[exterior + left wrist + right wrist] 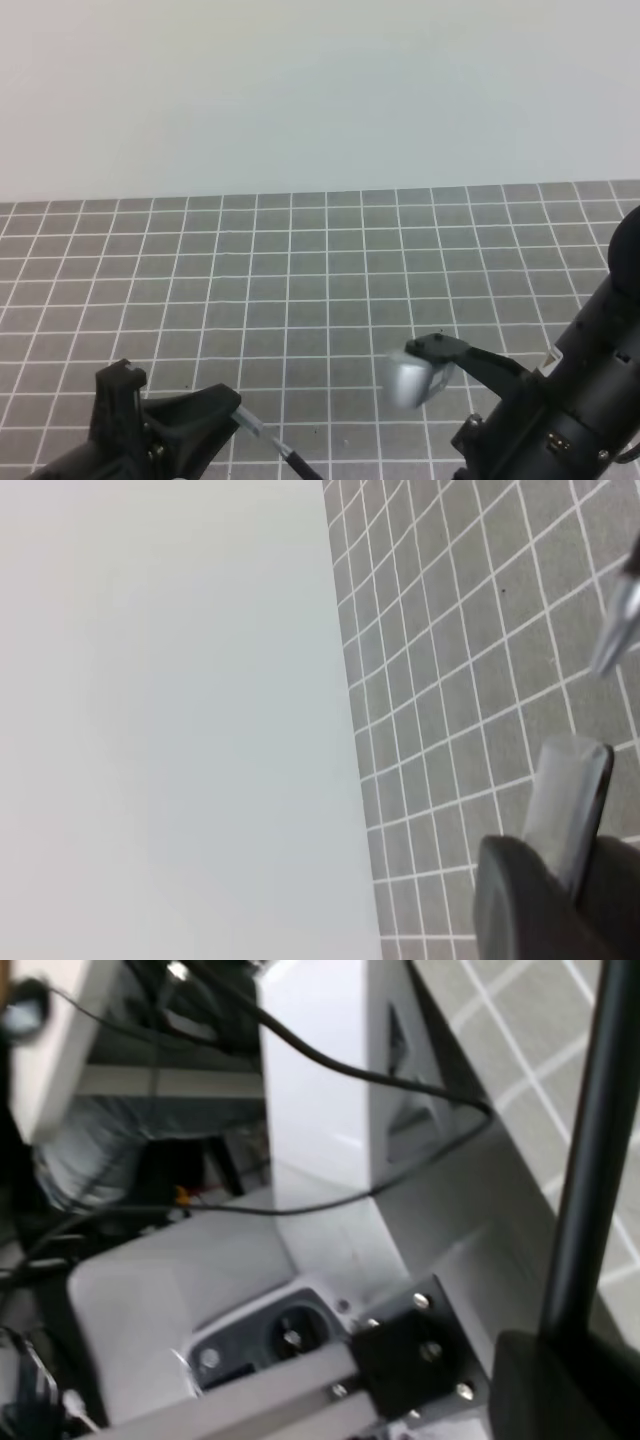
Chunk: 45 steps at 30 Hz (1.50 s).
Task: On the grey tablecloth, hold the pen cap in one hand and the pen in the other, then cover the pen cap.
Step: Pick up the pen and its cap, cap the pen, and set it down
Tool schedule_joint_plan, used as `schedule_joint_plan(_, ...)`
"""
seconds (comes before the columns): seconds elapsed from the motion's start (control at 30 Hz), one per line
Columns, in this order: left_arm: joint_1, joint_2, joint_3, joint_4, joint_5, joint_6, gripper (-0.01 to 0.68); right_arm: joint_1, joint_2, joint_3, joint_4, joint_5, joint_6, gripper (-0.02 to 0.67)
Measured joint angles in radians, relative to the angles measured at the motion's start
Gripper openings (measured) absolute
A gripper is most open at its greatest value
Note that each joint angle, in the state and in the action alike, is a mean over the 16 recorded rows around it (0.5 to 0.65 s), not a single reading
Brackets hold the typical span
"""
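Note:
The grey tablecloth (330, 260) fills the lower part of the high view. My left gripper (238, 412) is low at the left, shut. In the left wrist view a narrow black piece (603, 785), apparently the pen cap, is pinched against its translucent pad (562, 800). The pen's silvery tip (618, 620) hovers just beyond those fingers. In the high view the pen (295, 462) runs off the bottom edge. My right gripper (420, 368) is raised at the lower right. The right wrist view shows its dark finger (560, 1390) shut on the black pen shaft (590, 1150).
A pale blank wall (320, 90) rises behind the cloth's far edge. Past the cloth's near edge, the right wrist view shows a white frame (320, 1110), black cables (330, 1060) and a bolted metal bracket (400, 1360).

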Motion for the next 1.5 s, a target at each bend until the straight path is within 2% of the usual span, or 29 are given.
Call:
schedule_joint_plan(0.37, -0.001, 0.0, 0.0, 0.019, -0.005, -0.005, 0.001, 0.0, 0.009, 0.0, 0.061, -0.006, -0.023, 0.067)
schedule_joint_plan(1.5, -0.001, 0.0, 0.0, 0.109, -0.025, -0.023, 0.0, 0.0, 0.052, 0.0, 0.082, -0.006, -0.006, 0.067)
